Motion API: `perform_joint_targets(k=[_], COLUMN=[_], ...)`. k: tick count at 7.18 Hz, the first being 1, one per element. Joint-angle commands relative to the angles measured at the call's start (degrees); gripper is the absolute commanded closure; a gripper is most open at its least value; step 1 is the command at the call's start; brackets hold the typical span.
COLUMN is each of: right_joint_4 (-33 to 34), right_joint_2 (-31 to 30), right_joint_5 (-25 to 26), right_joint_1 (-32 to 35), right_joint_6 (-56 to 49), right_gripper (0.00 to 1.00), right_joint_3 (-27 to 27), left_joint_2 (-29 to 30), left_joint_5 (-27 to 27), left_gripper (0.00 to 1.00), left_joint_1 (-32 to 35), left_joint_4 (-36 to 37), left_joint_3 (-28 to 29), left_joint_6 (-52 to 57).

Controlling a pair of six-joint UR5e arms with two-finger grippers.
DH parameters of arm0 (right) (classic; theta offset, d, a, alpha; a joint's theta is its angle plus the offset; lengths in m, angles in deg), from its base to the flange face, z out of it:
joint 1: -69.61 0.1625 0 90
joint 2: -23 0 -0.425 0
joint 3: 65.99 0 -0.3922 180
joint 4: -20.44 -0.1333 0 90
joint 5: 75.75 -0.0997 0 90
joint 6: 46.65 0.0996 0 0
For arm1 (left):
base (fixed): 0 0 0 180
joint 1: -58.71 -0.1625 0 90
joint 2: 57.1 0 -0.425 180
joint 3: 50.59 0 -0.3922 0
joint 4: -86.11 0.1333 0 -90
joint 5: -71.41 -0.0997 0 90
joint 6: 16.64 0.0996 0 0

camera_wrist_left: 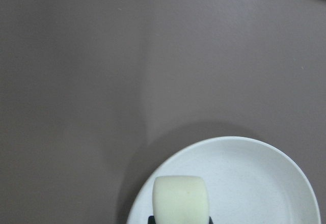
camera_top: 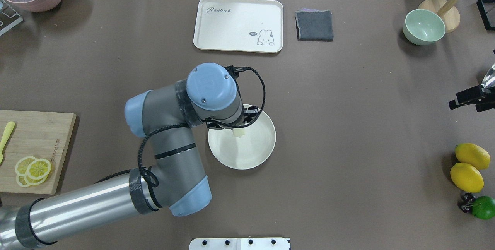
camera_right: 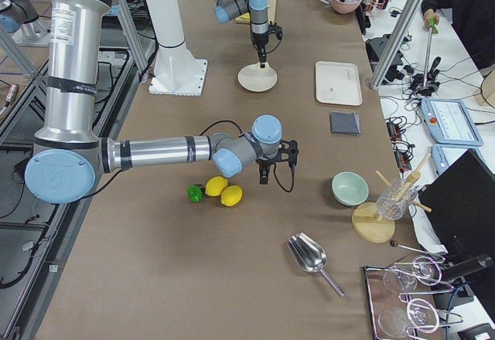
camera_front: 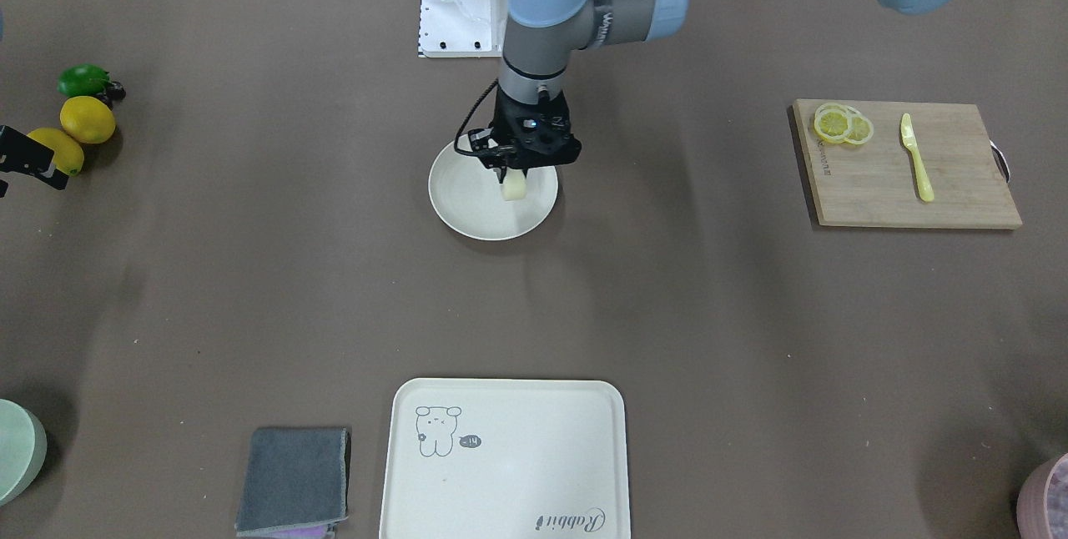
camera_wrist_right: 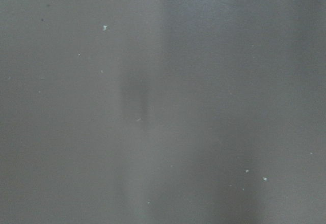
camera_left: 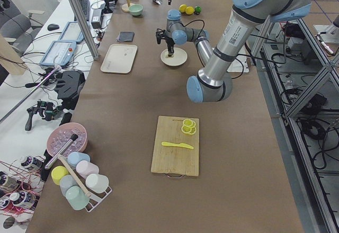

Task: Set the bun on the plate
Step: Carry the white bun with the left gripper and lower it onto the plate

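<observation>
The bun (camera_front: 514,187), a small pale cream lump, sits between the fingers of my left gripper (camera_front: 511,180), which is shut on it. It hangs low over the round cream-white plate (camera_front: 476,209) at the table's middle, on the side of the plate nearer the wooden board. Whether the bun touches the plate I cannot tell. The left wrist view shows the bun (camera_wrist_left: 181,199) at the bottom edge, above the plate (camera_wrist_left: 260,183). From overhead, the arm hides most of the left gripper (camera_top: 239,129). My right gripper (camera_top: 470,103) hovers far off, beside the lemons, fingers apart and nothing in them.
A rabbit tray (camera_front: 505,460) and a folded grey cloth (camera_front: 294,481) lie at the operators' edge. A wooden board (camera_front: 914,163) holds lemon slices (camera_front: 843,124) and a yellow knife (camera_front: 916,157). Two lemons (camera_top: 468,166), a lime (camera_top: 483,207) and a green bowl (camera_top: 424,26) are near the right arm.
</observation>
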Motion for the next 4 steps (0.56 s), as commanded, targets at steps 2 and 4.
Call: perform_joint_targets(k=[2, 4], right_joint_4=[-0.09, -0.09], right_joint_2=[-2.26, -2.35], right_joint_5=[0.12, 0.21], right_joint_1=[2.08, 2.08], right_joint_6=[-2.31, -2.31], right_gripper=[0.0, 0.0], right_joint_3=[-0.79, -1.23], left_joint_2=[1.99, 1.38], left_joint_5=[-4.36, -4.36], left_gripper=[0.64, 0.5], left_joint_1=[-3.33, -3.24], left_joint_4=[-3.05, -3.07], left_joint_3=[5.47, 5.48], left_joint_6=[0.02, 2.13])
